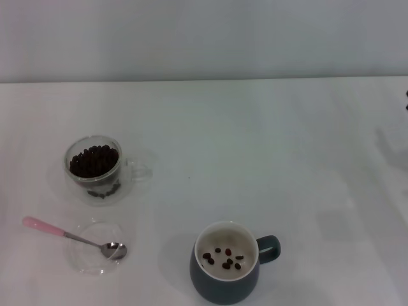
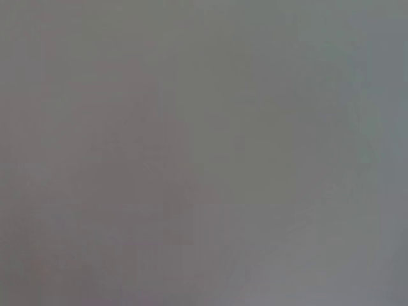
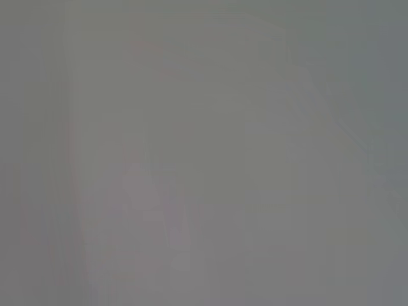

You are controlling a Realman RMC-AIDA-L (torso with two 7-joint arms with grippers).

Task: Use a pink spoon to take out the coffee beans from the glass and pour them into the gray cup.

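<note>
In the head view the glass [image 1: 95, 167] stands at the left of the white table, filled with dark coffee beans [image 1: 94, 160]. The pink spoon [image 1: 73, 237] lies near the front left, its metal bowl resting on a flat clear glass dish [image 1: 97, 247] and its pink handle pointing left. The gray cup [image 1: 227, 262] stands at the front centre, handle to the right, with several beans [image 1: 224, 258] on its cream inside. Neither gripper shows in the head view. Both wrist views show only a plain grey blur.
The white table [image 1: 255, 146] runs back to a pale wall. A small dark object [image 1: 406, 101] shows at the far right edge.
</note>
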